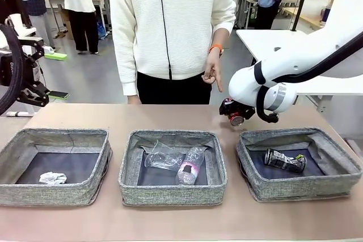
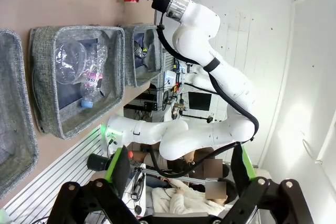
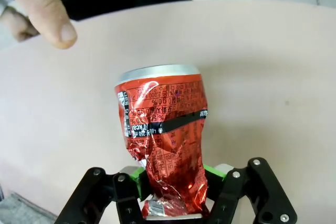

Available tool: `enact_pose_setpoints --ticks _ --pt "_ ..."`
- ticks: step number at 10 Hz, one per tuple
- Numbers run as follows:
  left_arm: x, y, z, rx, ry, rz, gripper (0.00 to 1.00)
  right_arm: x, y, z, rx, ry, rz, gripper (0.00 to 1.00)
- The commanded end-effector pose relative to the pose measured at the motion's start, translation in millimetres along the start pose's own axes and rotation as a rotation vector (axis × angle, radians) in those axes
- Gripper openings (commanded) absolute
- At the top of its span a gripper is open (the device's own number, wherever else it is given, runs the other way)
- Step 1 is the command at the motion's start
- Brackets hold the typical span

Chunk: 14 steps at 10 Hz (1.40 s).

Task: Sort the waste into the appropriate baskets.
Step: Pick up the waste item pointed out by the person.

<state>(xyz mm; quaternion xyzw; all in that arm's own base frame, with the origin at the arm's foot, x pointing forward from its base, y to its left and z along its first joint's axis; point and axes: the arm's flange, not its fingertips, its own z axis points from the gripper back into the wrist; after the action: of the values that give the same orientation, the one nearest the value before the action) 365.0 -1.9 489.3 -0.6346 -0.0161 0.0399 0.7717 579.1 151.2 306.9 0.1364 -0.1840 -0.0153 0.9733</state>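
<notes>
Right claw [image 3: 173,195] grips the red can [image 3: 165,145] just behind the right basket [image 1: 340,188]; next, release over it; left claw [image 2: 178,174] open.

three grey baskets [image 1: 173,168] on tan table [image 1: 170,219].

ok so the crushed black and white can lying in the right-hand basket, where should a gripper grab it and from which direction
Grip the crushed black-white can across its middle, coming straight down from above. It lies on its side on the floor of the right basket, roughly in the middle and away from the walls, so the top is likely the freest approach. Set the fingers across its narrow width, not end to end; the dented body may give slightly.
</notes>
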Motion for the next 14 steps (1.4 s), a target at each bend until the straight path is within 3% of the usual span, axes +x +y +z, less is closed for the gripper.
enact_pose_setpoints --ticks 1,3,4,6,8,9,11,12,14 --pt "-0.3 -1.7 -0.3 -0.026 -0.001 -0.02 1.0 -7.9 -14.7 33.0 0.031 0.017 -0.092 0.0" --pt "-0.3 -1.7 -0.3 -0.026 -0.001 -0.02 1.0 -21.7 -25.1 110.3 0.04 0.083 -0.175 0.01" --pt "-0.3 -1.7 -0.3 -0.026 -0.001 -0.02 1.0 -45.6 -8.2 162.2 -0.036 0.13 -0.179 0.01" --pt "-0.3 -1.7 -0.3 -0.026 -0.001 -0.02 1.0 -105.4 46.3 220.4 -0.1 0.154 -0.043 0.01" --pt "-0.3 -1.7 -0.3 -0.026 -0.001 -0.02 1.0 -157.7 71.6 233.8 -0.134 0.137 0.001 0.01" --pt "-0.3 -1.7 -0.3 -0.026 -0.001 -0.02 1.0 -154.7 62.4 220.9 -0.057 0.174 0.018 0.01" --pt "-0.3 -1.7 -0.3 -0.026 -0.001 -0.02 1.0 -143.9 61.6 237.7 -0.118 0.155 -0.014 0.01" --pt "-0.3 -1.7 -0.3 -0.026 -0.001 -0.02 1.0 -164.8 76.5 241.3 -0.111 0.16 0.027 0.08" --pt "-0.3 -1.7 -0.3 -0.026 -0.001 -0.02 1.0 -140.9 162.9 268.4 -0.101 0.119 0.069 0.08"
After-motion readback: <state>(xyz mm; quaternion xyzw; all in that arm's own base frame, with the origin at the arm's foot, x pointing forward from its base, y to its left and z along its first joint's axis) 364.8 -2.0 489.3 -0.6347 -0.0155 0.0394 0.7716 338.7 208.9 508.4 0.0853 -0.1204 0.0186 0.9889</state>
